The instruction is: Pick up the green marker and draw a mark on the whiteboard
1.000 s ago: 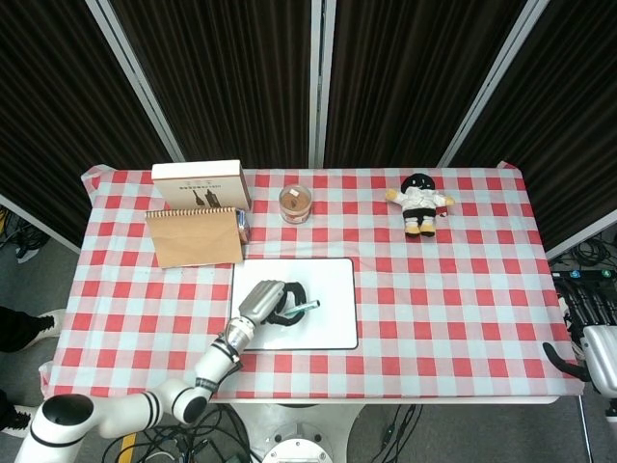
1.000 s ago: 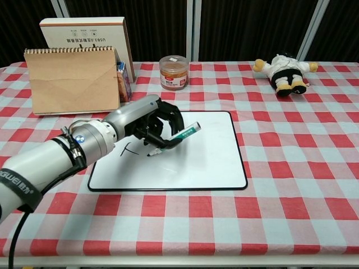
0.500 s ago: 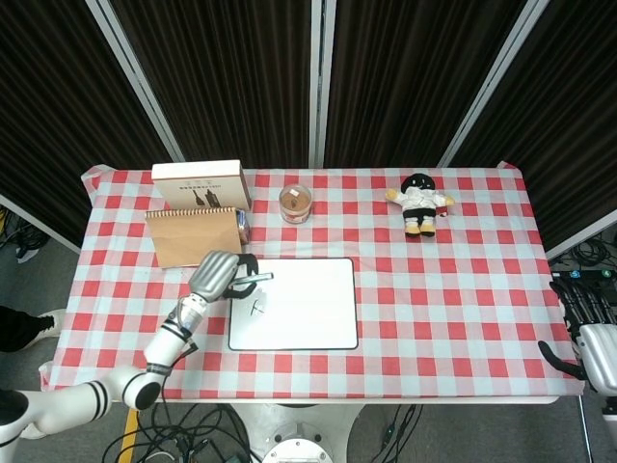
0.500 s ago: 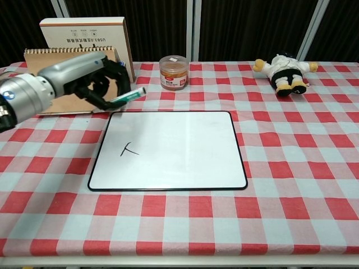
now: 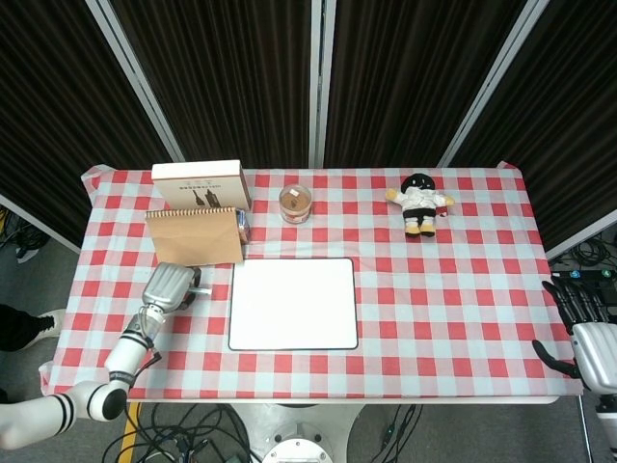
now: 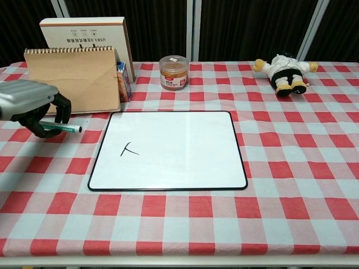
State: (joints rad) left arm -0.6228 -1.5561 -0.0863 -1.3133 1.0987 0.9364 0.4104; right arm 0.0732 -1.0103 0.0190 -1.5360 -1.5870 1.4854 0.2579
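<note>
My left hand [image 6: 33, 109] [image 5: 169, 286] hangs over the tablecloth left of the whiteboard [image 6: 171, 150] [image 5: 294, 304], fingers curled around the green marker [image 6: 61, 128], which lies roughly level with its tip pointing left, away from the board. A small black T-shaped mark [image 6: 129, 149] sits on the board's left part in the chest view; the head view does not resolve it. My right hand [image 5: 576, 323] is at the table's far right edge, fingers spread, holding nothing.
Behind my left hand stand a brown spiral notebook [image 6: 73, 79] and a white box [image 6: 87, 32]. A small jar [image 6: 174, 72] sits behind the board. A plush toy [image 6: 283, 72] lies at the back right. Red-checked cloth [image 6: 291, 168] covers the table.
My left hand lifted the marker off the whiteboard and carried it left, past the board's edge to the cloth in front of the notebook. The T-shaped mark stays on the board.
</note>
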